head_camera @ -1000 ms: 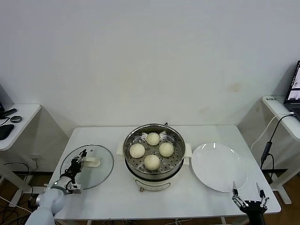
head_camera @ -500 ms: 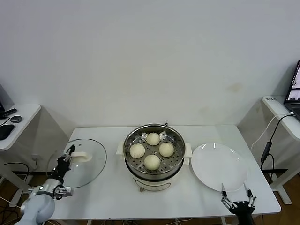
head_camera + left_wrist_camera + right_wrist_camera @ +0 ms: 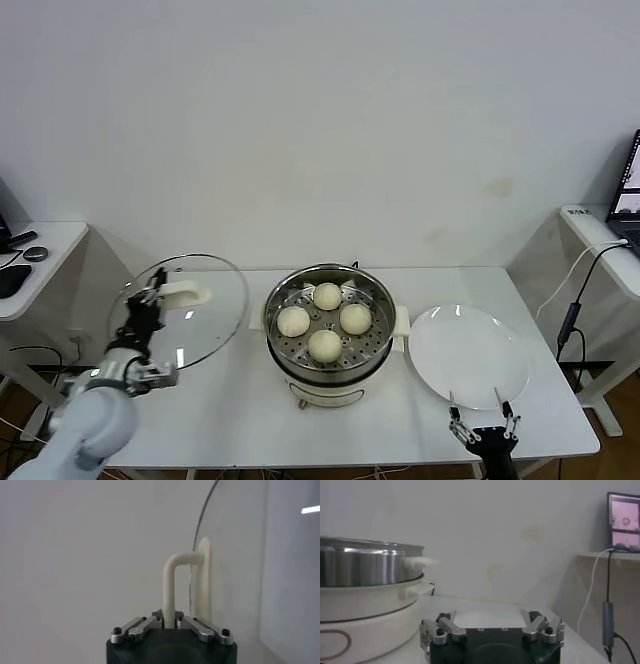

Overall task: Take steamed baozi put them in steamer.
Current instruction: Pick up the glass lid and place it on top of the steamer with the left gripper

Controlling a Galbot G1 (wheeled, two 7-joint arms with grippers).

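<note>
Several cream-white steamed baozi (image 3: pixel 326 296) lie on the perforated tray inside the shiny steamer (image 3: pixel 330 390) at the table's middle. To the steamer's left, my left gripper (image 3: pixel 148 306) is shut on the white handle (image 3: pixel 170 587) of a round glass lid (image 3: pixel 205 315), which hangs tilted above the table. The left wrist view has that gripper (image 3: pixel 170 622) clamped on the handle's bar. My right gripper (image 3: pixel 482 431) stands open and empty at the table's front edge, just before the white plate (image 3: pixel 467 355); in its own view the gripper (image 3: pixel 491 623) holds nothing.
The steamer's steel wall (image 3: pixel 365 567) rises to one side of the right gripper. Side desks stand at far left (image 3: pixel 40 250) and far right (image 3: pixel 600 235), with a dangling cable (image 3: pixel 570 320). The white table (image 3: pixel 250 420) runs along the front.
The left gripper lifted the glass lid off the table and tilted it up. The right gripper slid leftward along the front edge, still open.
</note>
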